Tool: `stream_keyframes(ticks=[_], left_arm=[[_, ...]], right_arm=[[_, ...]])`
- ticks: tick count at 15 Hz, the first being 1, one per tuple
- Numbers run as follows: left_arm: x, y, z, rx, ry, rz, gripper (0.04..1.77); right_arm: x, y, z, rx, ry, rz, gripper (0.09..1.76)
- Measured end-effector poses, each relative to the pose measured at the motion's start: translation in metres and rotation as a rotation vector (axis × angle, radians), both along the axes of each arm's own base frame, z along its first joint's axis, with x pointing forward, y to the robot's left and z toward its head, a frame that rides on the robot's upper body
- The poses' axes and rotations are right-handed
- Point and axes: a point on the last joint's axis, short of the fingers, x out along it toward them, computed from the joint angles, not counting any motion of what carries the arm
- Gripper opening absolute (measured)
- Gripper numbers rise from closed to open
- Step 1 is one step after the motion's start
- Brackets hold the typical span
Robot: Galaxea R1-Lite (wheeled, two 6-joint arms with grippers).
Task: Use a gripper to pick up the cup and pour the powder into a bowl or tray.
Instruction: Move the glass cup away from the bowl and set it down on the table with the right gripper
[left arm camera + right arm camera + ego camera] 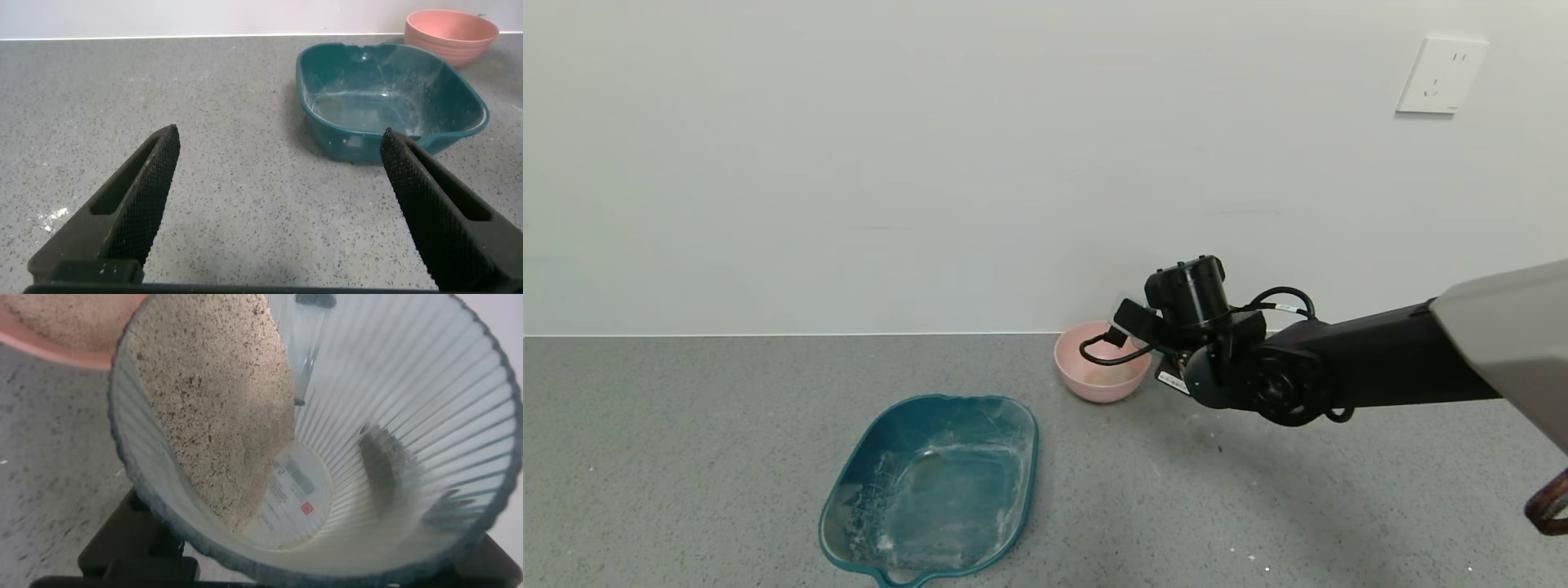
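My right gripper [1129,322] is shut on the cup [392,416], a clear ribbed tumbler, and holds it tipped over the far right side of the pink bowl [1094,390]. In the head view the cup [1125,304] shows only as a faint clear edge behind the fingers. Beige powder [212,400] lies along the cup's lower side, reaching the lip above the bowl's rim [49,347]. Some powder [65,314] lies in the bowl. My left gripper [278,139] is open and empty, low over the grey table, facing the tray.
A teal rectangular tray [1031,457] smeared with powder sits at the front left of the bowl; it also shows in the left wrist view [327,135]. The white wall stands just behind the bowl. A brown object [1550,502] shows at the right edge.
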Motion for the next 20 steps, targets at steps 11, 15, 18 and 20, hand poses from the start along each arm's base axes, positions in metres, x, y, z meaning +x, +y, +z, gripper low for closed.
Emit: stream_keyframes(ticks=[11, 15, 18, 20], left_arm=[[0.000, 0.000, 0.000, 0.000, 0.000, 0.000, 1.76], [0.000, 0.000, 0.000, 0.000, 0.000, 0.000, 1.76], [0.000, 0.000, 0.000, 0.000, 0.000, 0.000, 1.76], [0.000, 0.000, 0.000, 0.000, 0.000, 0.000, 1.76]], right_arm=[[-0.057, -0.050, 0.000, 0.690, -0.084, -0.254, 1.35], [-0.063, -0.064, -0.005, 0.882, -0.163, -0.307, 1.35], [-0.061, -0.071, -0.006, 0.984, -0.158, -0.330, 1.35], [-0.059, -0.076, -0.005, 1.024, -0.151, -0.331, 1.35]])
